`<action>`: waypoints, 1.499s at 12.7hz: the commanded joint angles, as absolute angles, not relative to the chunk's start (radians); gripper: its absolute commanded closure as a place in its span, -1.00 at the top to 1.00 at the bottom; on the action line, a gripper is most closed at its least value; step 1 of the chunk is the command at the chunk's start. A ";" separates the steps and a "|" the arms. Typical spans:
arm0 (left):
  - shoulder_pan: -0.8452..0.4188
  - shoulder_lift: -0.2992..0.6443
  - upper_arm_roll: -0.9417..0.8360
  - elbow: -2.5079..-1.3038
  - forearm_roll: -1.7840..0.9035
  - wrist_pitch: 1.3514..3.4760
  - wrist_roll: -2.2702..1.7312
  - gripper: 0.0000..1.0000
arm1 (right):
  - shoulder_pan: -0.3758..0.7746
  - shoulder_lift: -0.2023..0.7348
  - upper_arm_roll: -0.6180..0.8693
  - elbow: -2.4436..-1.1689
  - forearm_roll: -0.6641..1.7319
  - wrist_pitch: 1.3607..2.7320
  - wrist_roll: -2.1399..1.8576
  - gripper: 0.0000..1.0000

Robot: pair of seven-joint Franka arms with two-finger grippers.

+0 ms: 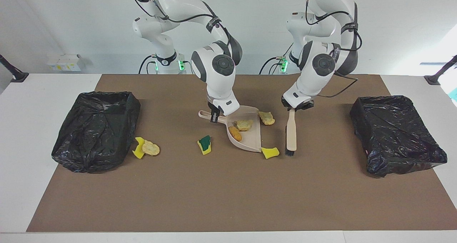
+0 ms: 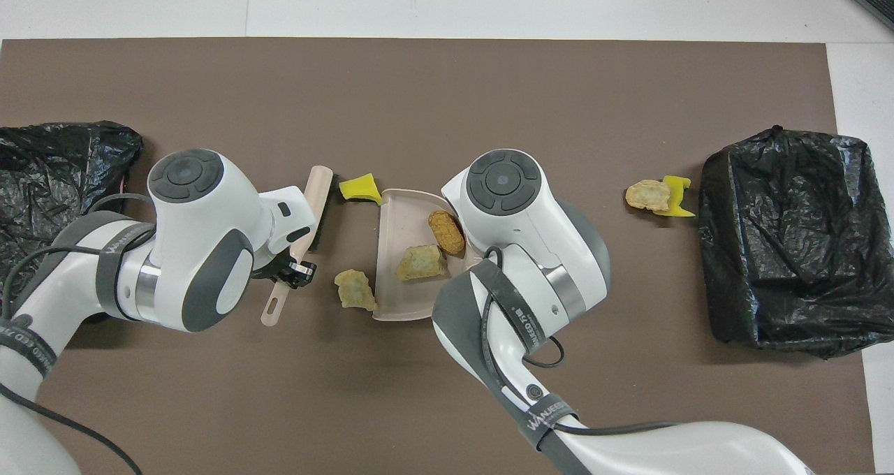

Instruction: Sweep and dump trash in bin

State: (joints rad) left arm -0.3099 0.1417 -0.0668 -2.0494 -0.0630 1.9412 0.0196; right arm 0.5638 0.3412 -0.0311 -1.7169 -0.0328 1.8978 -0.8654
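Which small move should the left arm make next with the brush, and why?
Probably sweep the brush, held by the left end effector, toward the dustpan: the yellow sponge bit lies between its bristles and the pan's open edge.

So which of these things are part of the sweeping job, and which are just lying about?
Part of the job:
- dustpan, held by right hand
- brush, held by left hand
- scraps in the pan and on the mat
- bins

Lying about:
- white boxes
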 commanded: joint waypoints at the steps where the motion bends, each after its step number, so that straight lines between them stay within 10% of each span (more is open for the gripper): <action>1: -0.392 0.107 -0.066 -2.054 -0.046 1.866 0.028 -1.00 | 0.549 0.342 -0.026 -1.723 -0.052 1.919 -0.884 -1.00; 14: -0.460 -0.029 -0.046 -2.020 -0.115 1.759 -0.043 -1.00 | 0.546 0.342 -0.026 -1.724 -0.052 1.921 -0.884 -1.00; 19: -0.356 -0.143 -0.044 -2.265 -0.117 1.836 -0.320 -1.00 | 0.546 0.341 -0.023 -1.724 -0.107 1.921 -0.937 -1.00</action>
State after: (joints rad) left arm -0.3633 -0.0567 -0.0344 -2.1307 -0.1029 1.7737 -0.1970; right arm 0.5566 0.3413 -0.0299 -1.7171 -0.0539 1.8995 -0.8781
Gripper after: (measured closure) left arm 0.736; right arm 0.687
